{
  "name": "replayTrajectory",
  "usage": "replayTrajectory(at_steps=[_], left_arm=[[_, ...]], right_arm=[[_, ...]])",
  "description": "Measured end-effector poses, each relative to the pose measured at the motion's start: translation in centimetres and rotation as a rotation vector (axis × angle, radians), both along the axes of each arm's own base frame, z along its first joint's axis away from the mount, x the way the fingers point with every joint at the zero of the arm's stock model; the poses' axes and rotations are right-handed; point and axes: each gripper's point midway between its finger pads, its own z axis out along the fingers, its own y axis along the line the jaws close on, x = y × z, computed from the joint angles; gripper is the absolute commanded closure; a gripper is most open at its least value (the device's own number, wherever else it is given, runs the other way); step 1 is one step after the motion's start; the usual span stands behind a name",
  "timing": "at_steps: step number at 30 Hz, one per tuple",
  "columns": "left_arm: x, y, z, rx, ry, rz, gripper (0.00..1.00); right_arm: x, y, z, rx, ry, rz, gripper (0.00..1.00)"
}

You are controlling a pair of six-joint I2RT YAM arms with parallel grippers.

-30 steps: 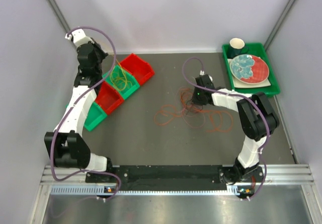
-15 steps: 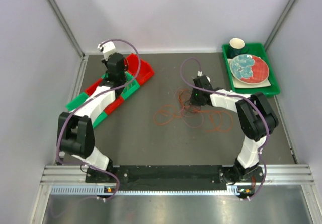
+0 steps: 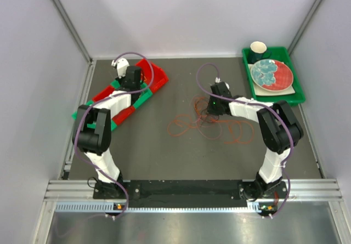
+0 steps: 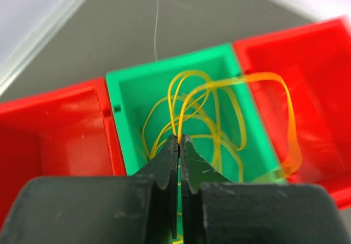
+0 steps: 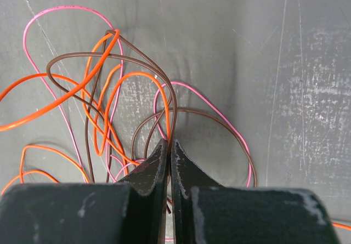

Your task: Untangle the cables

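Note:
My left gripper [image 4: 179, 138] is shut on a yellow cable [image 4: 208, 107] whose loops lie in the green bin [image 4: 122, 79]. One yellow-orange loop hangs over into the red bin [image 4: 307, 74] on the right. In the top view the left gripper [image 3: 133, 86] is over the bins. My right gripper [image 5: 169, 142] is shut on an orange cable [image 5: 71, 90] and a brown cable [image 5: 137, 63] that rise from the tangle. A pink cable [image 5: 55, 9] loops among them on the table. In the top view the right gripper [image 3: 210, 112] is over the tangle [image 3: 186, 126].
A row of red and green bins [image 3: 156, 77] stands at the back left. A green tray [image 3: 296, 96] with a plate [image 3: 271, 74] and a dark cup [image 3: 258, 49] is at the back right. Orange loops [image 3: 238, 134] lie by the right arm.
My left arm has swung from the far left wall to over the bins, and its gripper has come down at the green bin. My right gripper has stayed nearly still at the tangle.

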Motion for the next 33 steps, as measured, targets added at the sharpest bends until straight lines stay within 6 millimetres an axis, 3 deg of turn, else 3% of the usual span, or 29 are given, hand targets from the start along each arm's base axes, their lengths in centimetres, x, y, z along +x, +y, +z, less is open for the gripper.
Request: replayTrajectory(at_steps=[5,16,19,20,26,33], left_arm=[[0.1,0.4,-3.2,-0.027,0.089,0.012,1.0],[1.0,0.5,-7.5,-0.052,0.208,-0.003,1.0],[1.3,0.3,-7.4,-0.067,0.208,-0.014,0.98],[1.2,0.3,-7.5,-0.07,0.212,-0.017,0.88],[1.3,0.0,-6.9,-0.088,0.232,-0.048,0.54],[0.9,-0.3,-2.7,-0.09,0.182,-0.084,0.5]], right_arm=[[0.0,0.0,0.0,0.0,0.0,0.0,1.0],[0.0,0.0,0.0,0.001,-0.001,0.0,1.0],[0.0,0.0,0.0,0.0,-0.001,0.001,1.0],[0.0,0.0,0.0,0.001,0.0,0.001,1.0],[0.0,0.0,0.0,0.002,0.0,0.001,1.0],[-0.1,0.3,0.0,0.003,0.0,0.008,1.0]])
